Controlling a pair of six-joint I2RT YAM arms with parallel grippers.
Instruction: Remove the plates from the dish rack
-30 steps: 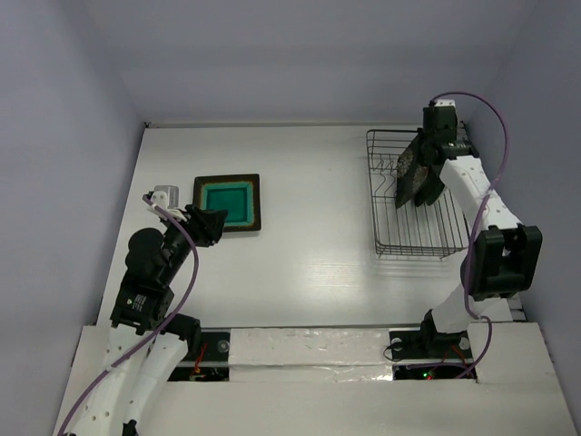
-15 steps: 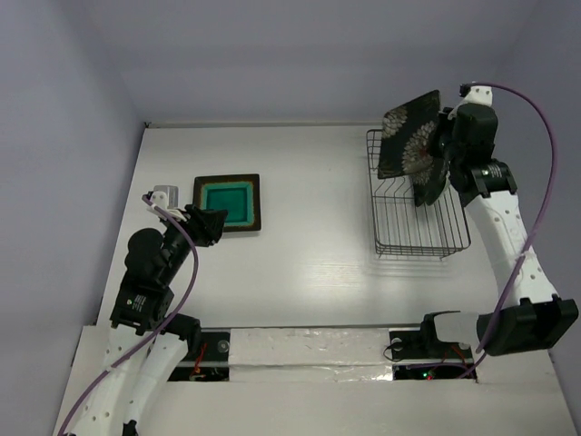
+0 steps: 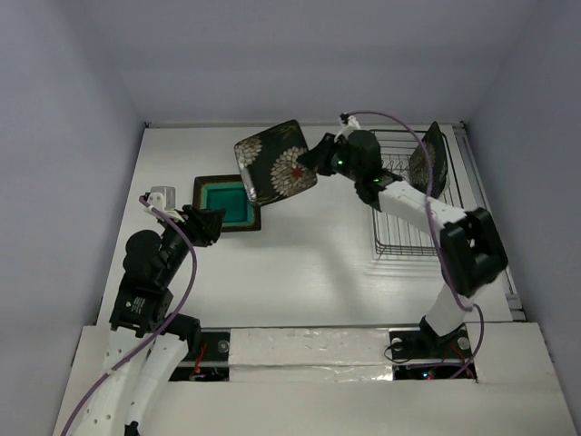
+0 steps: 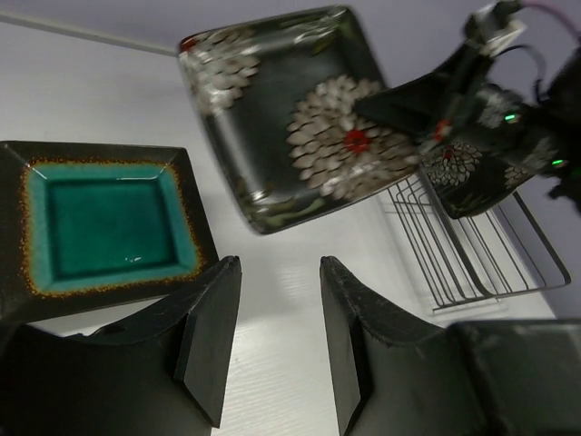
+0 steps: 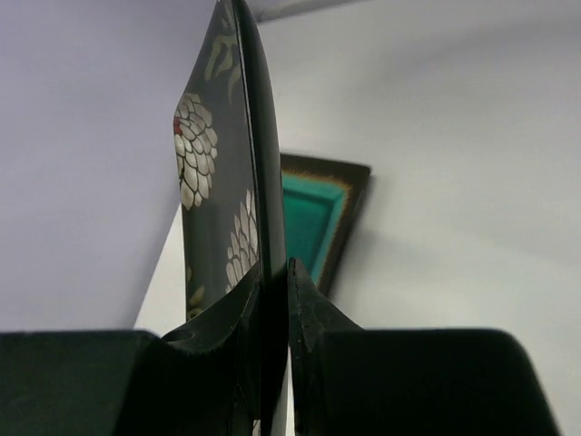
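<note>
Black plate (image 3: 276,162) in outstretched right tool (image 3: 311,158)

Worktop (image 3: 318,263): white, matte, faint horizontal grain, soft shadows lying across it.

Enclosure: back wall (image 3: 300,54), left wall (image 3: 54,136) and right wall (image 3: 536,109), all plain pale lavender-grey, each meeting the worktop at its edge.

Pale strip (image 3: 497,245) runs along the worktop's right edge.

Near edge: raised white ledge (image 3: 309,343), its surface wrinkled like tape or film. Beside it a dark recess (image 3: 216,359) with small red lights; a green light shows in another recess further right.
</note>
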